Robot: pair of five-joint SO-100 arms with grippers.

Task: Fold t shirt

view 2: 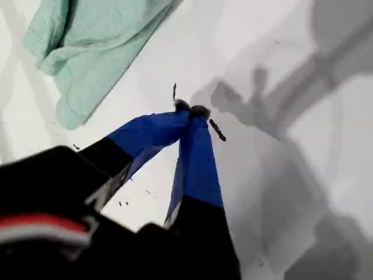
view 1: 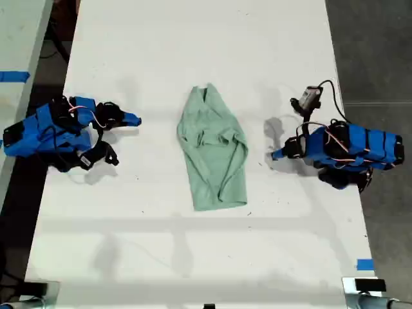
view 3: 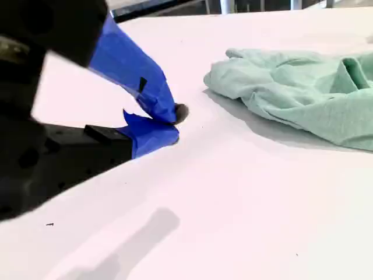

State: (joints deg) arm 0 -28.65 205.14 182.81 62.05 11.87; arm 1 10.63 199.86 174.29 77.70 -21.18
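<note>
The t shirt [view 1: 212, 151] lies crumpled lengthwise at the middle of the white table [view 1: 193, 257], pale mint green and partly folded in on itself. My first gripper [view 1: 275, 154] rests at the exterior view's right, a short way from the cloth's lower edge. Its blue fingers [view 2: 195, 151] are shut on nothing, and the t shirt [view 2: 99, 41] lies ahead and to one side. My second gripper [view 1: 135, 120] sits at the exterior view's left, farther from the cloth. It [view 3: 175, 116] is also shut and empty, close to the tabletop, apart from the t shirt [view 3: 297, 87].
The table's long edges run down both sides of the exterior view, with dark floor [view 1: 373, 58] beyond the right one. Another pale surface with blue tape [view 1: 13, 76] stands at the left. A blue tape square [view 1: 364, 264] marks the lower right corner. Small dark specks [view 2: 217, 129] dot the table.
</note>
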